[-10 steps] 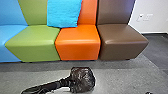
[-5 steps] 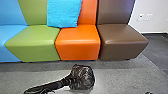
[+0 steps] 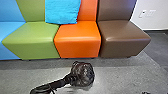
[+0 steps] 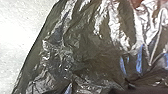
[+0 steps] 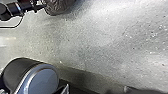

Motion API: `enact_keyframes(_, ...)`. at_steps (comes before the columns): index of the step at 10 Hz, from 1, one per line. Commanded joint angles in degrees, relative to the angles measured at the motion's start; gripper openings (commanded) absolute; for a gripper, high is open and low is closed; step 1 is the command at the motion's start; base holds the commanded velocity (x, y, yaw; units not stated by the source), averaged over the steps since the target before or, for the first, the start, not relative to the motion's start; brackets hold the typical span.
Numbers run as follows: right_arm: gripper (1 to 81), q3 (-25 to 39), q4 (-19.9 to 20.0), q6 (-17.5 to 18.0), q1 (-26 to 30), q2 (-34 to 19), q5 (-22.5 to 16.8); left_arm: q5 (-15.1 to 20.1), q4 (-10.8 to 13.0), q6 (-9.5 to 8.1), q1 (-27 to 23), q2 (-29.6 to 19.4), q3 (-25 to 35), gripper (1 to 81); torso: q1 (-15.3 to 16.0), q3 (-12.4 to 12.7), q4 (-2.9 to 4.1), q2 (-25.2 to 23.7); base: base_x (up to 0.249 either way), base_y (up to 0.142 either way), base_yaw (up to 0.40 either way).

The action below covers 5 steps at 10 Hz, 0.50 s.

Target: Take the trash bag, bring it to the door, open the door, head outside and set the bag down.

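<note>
Head: left gripper [image 3: 70, 78] pinched trash bag [image 3: 83, 74], lower centre, pickup looked done; couldn't tell right gripper [image 3: 146, 92], lower right; left wrist: bag centre; right wrist: bag upper left, carry, door, outdoor set-down left.

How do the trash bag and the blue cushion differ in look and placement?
The trash bag is black and shiny, the blue cushion matte. The bag looks rounded, the cushion squarish. The bag is at the left arm's end; the cushion leans on seat backs. Each is one plain colour.
</note>
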Motion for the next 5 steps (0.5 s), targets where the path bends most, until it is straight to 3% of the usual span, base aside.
enact_keyframes(1, 81.1, 2.22, 0.56, 0.10, 4.46, -2.10, -2.48, 2.84, -0.24, 0.25, -6.14, 0.69, -0.44, 81.1, 0.00, 0.28, 0.00, 0.00, 0.000, 0.000, 0.000)
enact_keyframes(2, 81.1, 2.22, 0.65, 0.10, 4.46, -2.01, -2.48, 2.84, -0.16, 0.25, -6.14, 0.60, -0.44, 81.1, 0.02, -1.18, 0.00, 0.02, 0.000, 0.000, 0.000)
enact_keyframes(5, 81.1, 2.57, 0.56, 0.10, 4.55, -2.10, -2.57, 1.34, -0.16, 0.25, -4.90, 0.87, -1.23, 81.1, 0.04, -1.82, 0.00, 0.02, 0.000, 0.000, 0.000)
